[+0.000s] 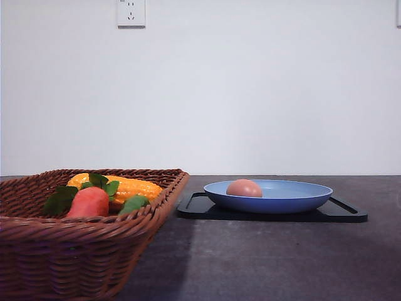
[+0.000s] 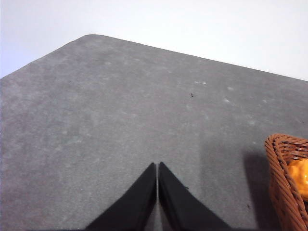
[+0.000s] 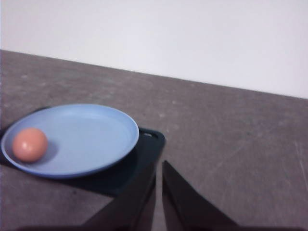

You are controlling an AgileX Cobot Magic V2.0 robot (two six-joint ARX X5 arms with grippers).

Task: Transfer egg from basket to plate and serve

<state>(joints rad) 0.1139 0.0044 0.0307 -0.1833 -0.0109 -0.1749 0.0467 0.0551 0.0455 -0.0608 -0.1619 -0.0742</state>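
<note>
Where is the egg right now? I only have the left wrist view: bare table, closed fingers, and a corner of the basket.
Observer: The egg lies in the blue plate, off to the side nearer the basket.
Operator: Is the plate sitting directly on the table?
Observer: No, it rests on a flat black tray, to the right of the basket in the front view.
Operator: What is left in the basket?
Observer: A carrot with green leaves and a corn cob behind it.
Operator: And the right gripper?
Observer: The right gripper is shut and empty, near the tray's corner.
</note>
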